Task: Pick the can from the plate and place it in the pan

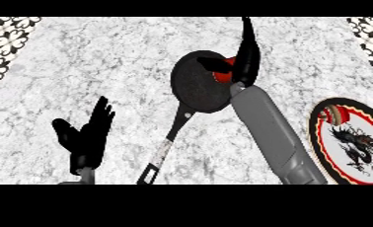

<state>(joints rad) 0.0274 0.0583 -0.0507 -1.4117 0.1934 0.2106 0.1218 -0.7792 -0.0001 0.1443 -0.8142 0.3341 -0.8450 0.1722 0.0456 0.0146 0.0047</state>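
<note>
A black pan [195, 87] lies mid-counter, its handle [166, 144] running toward the lower left. The red can [224, 74] shows at the pan's right side, mostly hidden by my right hand [245, 63]. That hand reaches over the pan's right rim with its fingers stretched straight away from me and its thumb [211, 64] lying across the can's top. Whether the can rests on the pan's floor I cannot tell. The plate [319, 134], white with a red rim and a dark dragon design, sits at the right edge with no can on it. My left hand [87, 137] rests open at the lower left.
Patterned tile strips show at the far left corner [16, 32] and the far right corner [362, 27] of the marble counter. My right forearm [273, 132] crosses between the pan and the plate.
</note>
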